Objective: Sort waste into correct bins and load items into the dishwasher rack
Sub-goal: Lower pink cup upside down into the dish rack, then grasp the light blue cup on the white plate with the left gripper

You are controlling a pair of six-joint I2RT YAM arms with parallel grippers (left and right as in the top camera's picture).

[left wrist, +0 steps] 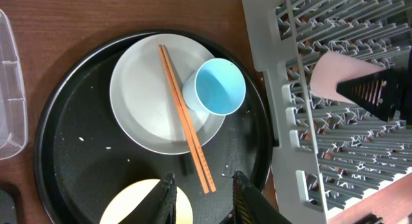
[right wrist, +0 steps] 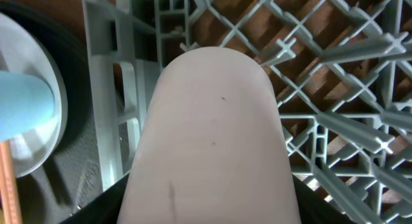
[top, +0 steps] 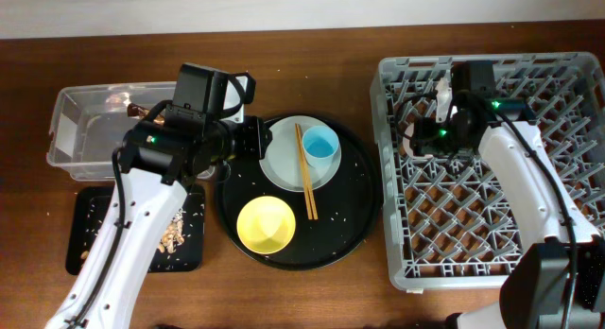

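Much open rack [top: 389, 206] (rightward) beyond pink cup [right wrist: 212, 140] at left edge.

Left arm [top: 123, 236] and right arm [top: 534, 192]: white links, black joints, cables, green lights; left tool [left wrist: 203, 197] black.

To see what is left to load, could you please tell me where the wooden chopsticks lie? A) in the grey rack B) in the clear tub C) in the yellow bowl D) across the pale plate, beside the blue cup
D: the chopsticks lie across the plate, beside the light blue cup, on the round black tray.
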